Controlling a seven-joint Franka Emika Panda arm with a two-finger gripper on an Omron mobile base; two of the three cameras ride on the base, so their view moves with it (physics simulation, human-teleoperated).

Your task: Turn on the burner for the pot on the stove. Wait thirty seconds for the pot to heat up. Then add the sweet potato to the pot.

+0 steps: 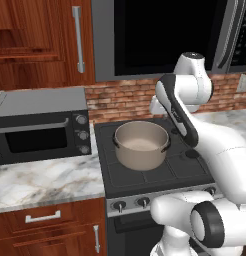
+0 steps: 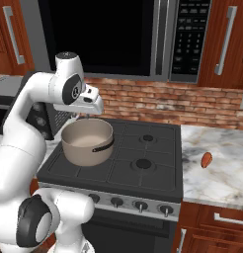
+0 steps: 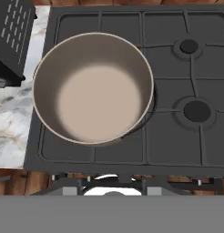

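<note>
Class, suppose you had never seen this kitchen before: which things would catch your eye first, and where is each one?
First comes the wide grey-beige pot, empty, sitting on the left side of the black stove. Next the white robot arm arching above the pot. Then the small orange sweet potato, alone on the marble counter right of the stove.

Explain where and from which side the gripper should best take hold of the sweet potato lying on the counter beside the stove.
Probably across the thick middle of the sweet potato, coming straight down from above. It lies flat on the marble counter to the right of the stove with open space around it, and its ends taper, so jaws set across its short width at the middle should hold best.
</note>
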